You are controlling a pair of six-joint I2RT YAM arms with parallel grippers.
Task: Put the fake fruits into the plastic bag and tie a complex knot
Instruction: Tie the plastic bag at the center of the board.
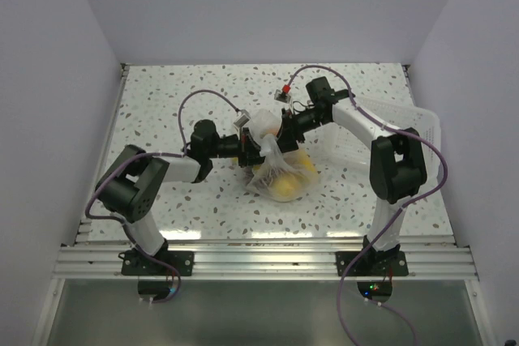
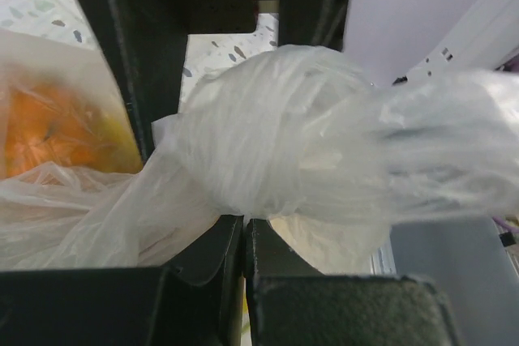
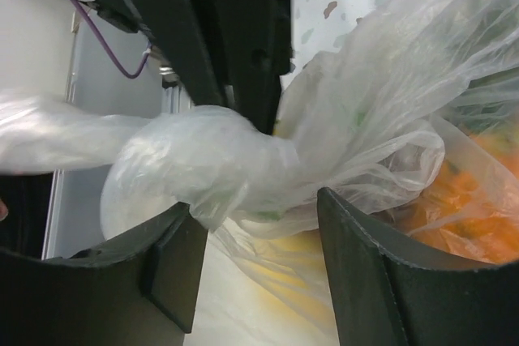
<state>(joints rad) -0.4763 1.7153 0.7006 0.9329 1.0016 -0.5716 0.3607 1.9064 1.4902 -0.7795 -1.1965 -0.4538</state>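
The plastic bag (image 1: 280, 174) lies at mid-table with yellow and orange fake fruits (image 1: 285, 186) inside. Its neck is twisted into a whitish knot (image 1: 263, 130) held above the bag between both grippers. My left gripper (image 1: 248, 147) is shut, pinching bag plastic just below the knot (image 2: 276, 143); its closed tips (image 2: 242, 220) show in the left wrist view, with an orange fruit (image 2: 49, 131) behind the film. My right gripper (image 1: 274, 137) is open; its fingers (image 3: 174, 257) straddle the bag neck beside the knot (image 3: 195, 160), with orange fruit (image 3: 478, 200) showing in the bag.
A white slotted tray (image 1: 405, 131) stands at the right, partly under the right arm. White walls enclose the speckled table (image 1: 178, 111) on three sides. An aluminium rail (image 1: 259, 261) runs along the near edge.
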